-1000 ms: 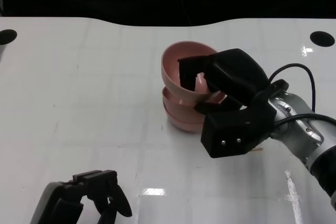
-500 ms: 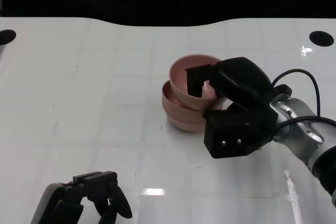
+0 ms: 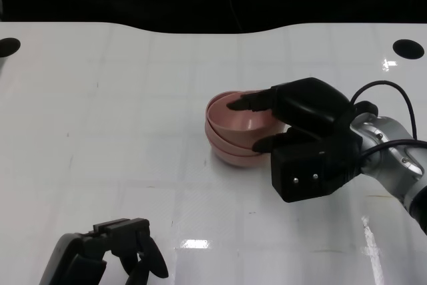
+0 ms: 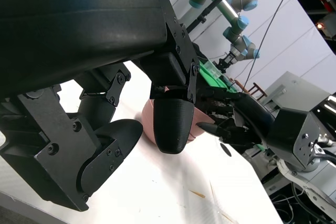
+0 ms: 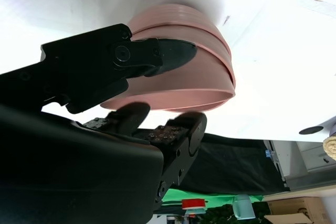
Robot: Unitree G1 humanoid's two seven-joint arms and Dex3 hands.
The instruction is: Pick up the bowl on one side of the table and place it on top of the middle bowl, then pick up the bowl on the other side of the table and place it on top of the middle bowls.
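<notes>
The right robot hand [image 3: 293, 128] sits right of centre in the head view, releasing the rim of the top pink bowl [image 3: 235, 115]: upper fingers [image 3: 250, 103] reach over the rim into the bowl, a lower finger lies against its outer wall. That bowl is nested in the stack of pink bowls [image 3: 230, 150], which stands on the white worktop [image 3: 120, 98] near the frame's centre. The left robot hand [image 3: 110, 251] holds nothing at the lower left, fingers closed, well clear of the stack.
</notes>
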